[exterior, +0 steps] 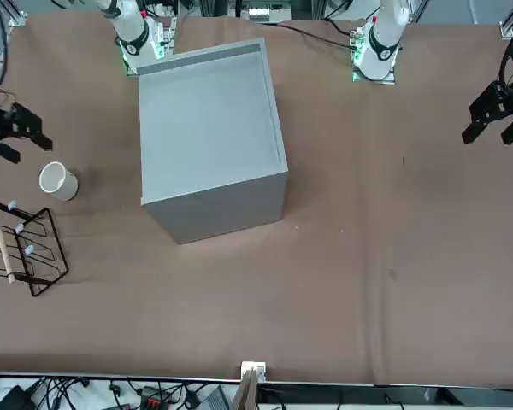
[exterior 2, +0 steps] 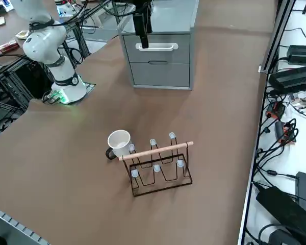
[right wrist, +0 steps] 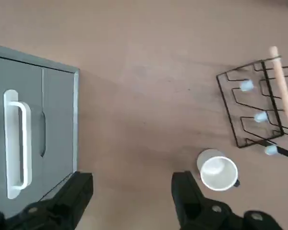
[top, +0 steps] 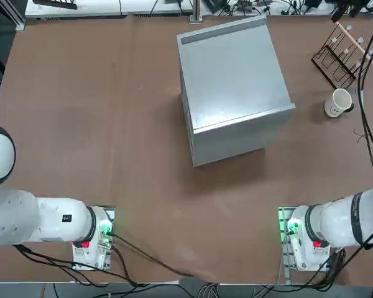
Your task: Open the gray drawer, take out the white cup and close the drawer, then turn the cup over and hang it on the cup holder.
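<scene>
Right gripper (right wrist: 132, 201): fingers spread wide and empty, held high above the table between the cabinet front and the cup; in the front view (exterior: 8, 132) it hung over the table edge above the cup.
Gray cabinet (top: 233, 87): sat mid-table, angled slightly; both fronts flush.
Gray drawer (exterior 2: 157, 47): shut, white bar handle (right wrist: 12, 143) across its front; a second plain front lay below it.
White cup (exterior 2: 119, 141): stood on the brown table (top: 112, 136), mouth up, outside the drawer, dark handle turned away from the rack; just beside the cup holder, possibly touching its wire corner.
Cup holder (exterior 2: 160, 166): dark wire frame, wooden rail on top, white-tipped pegs all bare; at the robot's far right.
</scene>
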